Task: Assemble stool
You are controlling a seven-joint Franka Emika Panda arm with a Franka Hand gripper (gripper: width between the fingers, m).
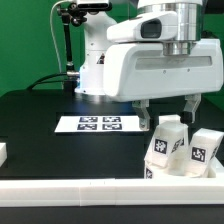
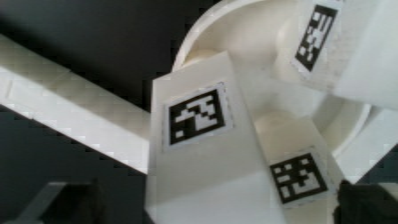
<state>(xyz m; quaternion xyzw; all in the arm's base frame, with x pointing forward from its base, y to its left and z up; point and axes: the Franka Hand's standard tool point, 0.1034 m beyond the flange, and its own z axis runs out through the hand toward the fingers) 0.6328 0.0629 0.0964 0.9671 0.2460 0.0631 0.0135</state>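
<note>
The stool parts stand bunched at the exterior view's right: white leg blocks with black-and-white tags, and a tagged part beside them. My gripper hangs just above them, open and holding nothing. In the wrist view two white legs with one tag each lie between my dark fingertips, closer to one finger, with a gap at the other. My gripper is open there too. The round seat curves behind the legs, and another leg shows one tag.
The marker board lies flat on the black table near the middle. A long white border rail runs along the front edge, and a short piece sits at the left. A rail also crosses the wrist view.
</note>
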